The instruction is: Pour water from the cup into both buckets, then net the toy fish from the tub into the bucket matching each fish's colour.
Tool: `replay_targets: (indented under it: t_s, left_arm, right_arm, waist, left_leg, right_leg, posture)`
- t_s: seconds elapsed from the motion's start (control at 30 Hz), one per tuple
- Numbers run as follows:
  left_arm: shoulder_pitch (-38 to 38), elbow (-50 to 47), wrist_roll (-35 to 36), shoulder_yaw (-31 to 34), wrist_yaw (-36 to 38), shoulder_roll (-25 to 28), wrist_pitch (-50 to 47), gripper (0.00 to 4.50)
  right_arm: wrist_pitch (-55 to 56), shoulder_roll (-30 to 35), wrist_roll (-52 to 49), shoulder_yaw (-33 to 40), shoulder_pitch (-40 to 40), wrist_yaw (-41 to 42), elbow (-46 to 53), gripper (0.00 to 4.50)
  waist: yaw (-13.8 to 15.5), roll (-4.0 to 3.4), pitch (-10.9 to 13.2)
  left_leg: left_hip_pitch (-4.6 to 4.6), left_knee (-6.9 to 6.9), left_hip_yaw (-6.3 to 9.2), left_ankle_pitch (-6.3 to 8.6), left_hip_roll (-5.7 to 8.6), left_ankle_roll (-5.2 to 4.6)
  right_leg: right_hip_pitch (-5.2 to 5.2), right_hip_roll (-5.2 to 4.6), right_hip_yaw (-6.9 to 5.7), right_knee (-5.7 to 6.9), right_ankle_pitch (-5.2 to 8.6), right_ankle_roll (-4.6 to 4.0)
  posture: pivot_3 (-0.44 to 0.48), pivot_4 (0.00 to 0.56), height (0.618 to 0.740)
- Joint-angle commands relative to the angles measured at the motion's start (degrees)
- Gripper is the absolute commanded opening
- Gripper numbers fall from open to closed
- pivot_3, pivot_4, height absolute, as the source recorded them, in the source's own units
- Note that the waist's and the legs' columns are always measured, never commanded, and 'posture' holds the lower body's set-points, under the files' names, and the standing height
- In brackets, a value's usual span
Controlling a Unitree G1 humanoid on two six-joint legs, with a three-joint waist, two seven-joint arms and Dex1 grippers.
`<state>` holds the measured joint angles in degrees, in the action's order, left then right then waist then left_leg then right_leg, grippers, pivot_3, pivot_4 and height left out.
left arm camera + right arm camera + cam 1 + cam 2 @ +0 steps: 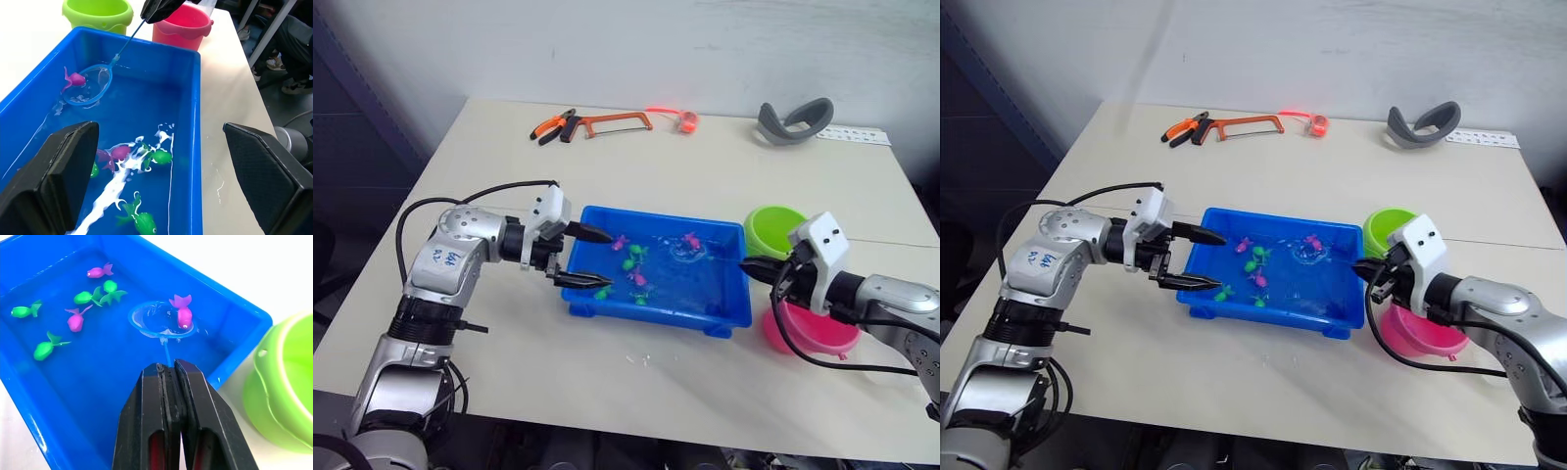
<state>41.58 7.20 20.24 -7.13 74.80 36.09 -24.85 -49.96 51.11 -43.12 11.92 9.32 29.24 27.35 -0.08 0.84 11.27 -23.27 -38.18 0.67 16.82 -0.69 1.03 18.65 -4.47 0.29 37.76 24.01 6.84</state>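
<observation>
Pale table (724, 186), right hand (168, 374) clamping net (161, 319) pointing into tub (729, 304), left hand (592, 257) wide.

1. Left arm reaches in from the surface's left edge, forearm level, left gripper (582, 258) pointing right, jaws spread wide and holding nothing.
2. Right arm comes in from the right edge, right gripper (168, 374) pointing left, jaws pressed together.
</observation>
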Motion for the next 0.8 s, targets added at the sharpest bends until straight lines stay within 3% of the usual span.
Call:
replay_targets:
  t_s: [0.03, 0.43, 0.6, 0.8]
  left_arm:
    - [2.4, 1.3, 0.1, 0.0, 0.6, -1.0, 1.7, 4.44]
    - [6.6, 6.1, 0.2, -1.5, 3.2, -6.0, 3.3, 4.44]
    - [8.6, 8.1, 0.6, -2.5, 4.8, -8.8, 3.6, 4.44]
    - [11.2, 8.7, 2.4, -3.4, 7.1, -12.9, 1.1, 4.44]
  right_arm:
    - [2.5, 1.4, 1.7, 3.1, -3.0, 2.3, 4.9, 0.0]
    - [17.9, -1.7, 9.7, 18.5, -21.6, 9.4, 18.8, 0.0]
    - [18.0, -4.6, 6.6, 28.3, -26.7, 10.0, 23.9, 0.0]
    - [17.3, -8.5, -0.7, 45.2, -36.2, 12.4, 29.1, 0.0]
  waist:
    - [0.0, 0.0, 0.0]
    - [-0.1, 0.0, 0.0]
    - [0.1, 0.0, 0.0]
    - [0.3, 0.0, 0.0]
  left_leg:
    - [0.0, 0.0, 0.0, 0.0, 0.0, 0.0]
    - [0.03, 0.01, -0.08, -0.01, 0.01, 0.01]
    - [0.03, 0.01, -0.07, -0.01, 0.03, 0.02]
    - [0.04, 0.04, -0.05, -0.01, 0.03, 0.02]
  right_leg:
    - [0.0, 0.01, 0.0, 0.0, 0.0, 0.0]
    - [0.0, 0.07, -0.14, 0.05, 0.0, 0.0]
    - [-0.02, 0.06, -0.14, 0.03, 0.0, 0.01]
    - [-0.06, 0.06, -0.13, 0.0, 0.0, 0.01]
  posture:
    - [0.0, 0.15, 0.74]
    - [0.0, 0.15, 0.74]
    - [0.0, 0.15, 0.74]
    - [0.0, 0.15, 0.74]
